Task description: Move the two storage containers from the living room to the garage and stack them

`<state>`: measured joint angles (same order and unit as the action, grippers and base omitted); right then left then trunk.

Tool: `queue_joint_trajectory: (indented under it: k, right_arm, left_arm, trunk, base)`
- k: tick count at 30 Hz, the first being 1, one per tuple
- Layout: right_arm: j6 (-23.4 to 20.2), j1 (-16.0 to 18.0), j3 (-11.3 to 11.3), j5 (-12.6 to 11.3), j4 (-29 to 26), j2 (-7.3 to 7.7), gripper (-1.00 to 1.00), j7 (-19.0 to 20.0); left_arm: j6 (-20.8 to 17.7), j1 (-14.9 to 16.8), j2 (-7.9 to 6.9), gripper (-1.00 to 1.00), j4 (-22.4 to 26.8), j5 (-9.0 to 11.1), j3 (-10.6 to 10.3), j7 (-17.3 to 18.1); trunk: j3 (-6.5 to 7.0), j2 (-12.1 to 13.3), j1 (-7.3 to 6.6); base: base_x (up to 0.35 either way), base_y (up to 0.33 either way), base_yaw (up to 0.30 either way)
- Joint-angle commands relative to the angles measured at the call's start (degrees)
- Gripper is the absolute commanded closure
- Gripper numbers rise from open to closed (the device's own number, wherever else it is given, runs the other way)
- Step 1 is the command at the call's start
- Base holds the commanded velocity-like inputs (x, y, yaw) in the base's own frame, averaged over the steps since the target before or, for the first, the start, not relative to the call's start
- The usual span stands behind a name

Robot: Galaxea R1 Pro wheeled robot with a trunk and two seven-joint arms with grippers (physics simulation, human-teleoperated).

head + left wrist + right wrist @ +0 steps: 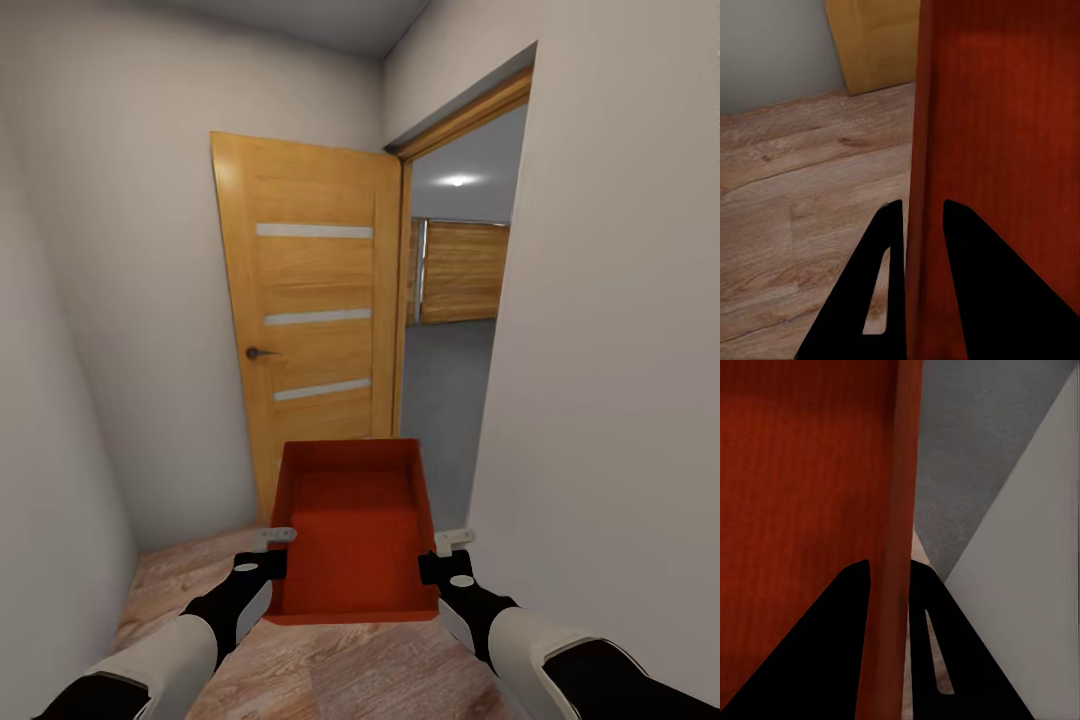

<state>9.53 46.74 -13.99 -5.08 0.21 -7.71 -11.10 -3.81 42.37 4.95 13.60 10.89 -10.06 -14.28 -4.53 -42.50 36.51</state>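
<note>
Carrying one orange-red storage container [355, 530] level between both arms, left tool [268, 550] and right tool [448, 553] each pinching a long side wall, keeping it steady for the garage doorway [450, 330] ahead, beyond the open wooden door [310, 320].

my left gripper [279, 540] and right gripper [452, 543] carry the storage container [352, 530], one clamped on each side wall, holding it clear of the wood-plank floor [330, 670]. past the open door [315, 320], grey concrete floor [445, 400] lies beyond the doorway.
</note>
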Motion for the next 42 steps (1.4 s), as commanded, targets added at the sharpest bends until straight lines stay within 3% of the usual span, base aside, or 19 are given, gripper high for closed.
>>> queue_joint_trajectory:
  k: [1,7,20,42]
  right_arm:
    - [0.67,0.11,1.54,-0.40,-0.12,-0.03,1.00,-1.73]
    - [0.70,0.11,1.55,-0.37,-0.12,-0.01,1.00,-1.73]
    - [0.72,0.11,1.56,-0.40,-0.12,0.00,1.00,-1.73]
    - [0.76,0.11,1.55,-0.37,-0.12,-0.09,1.00,-1.73]
  left_arm:
    - [-0.40,-0.01,-3.02,1.00,-0.07,0.71,0.65,-1.27]
    - [-0.39,-0.01,-3.02,1.00,-0.07,0.71,0.65,-1.27]
    - [-0.40,-0.01,-3.02,1.00,-0.07,0.71,0.65,-1.27]
    - [-0.39,-0.01,-3.02,1.00,-0.07,0.71,0.65,-1.27]
  trunk:
    - [-0.09,-0.08,0.04]
    - [-0.09,-0.08,0.04]
    - [-0.09,-0.08,0.04]
    - [-0.09,-0.08,0.04]
  base:
    - [0.248,0.222,-0.282]
    - [0.249,0.222,-0.220]
    - [0.249,0.222,-0.022]
    - [0.250,0.222,-0.275]
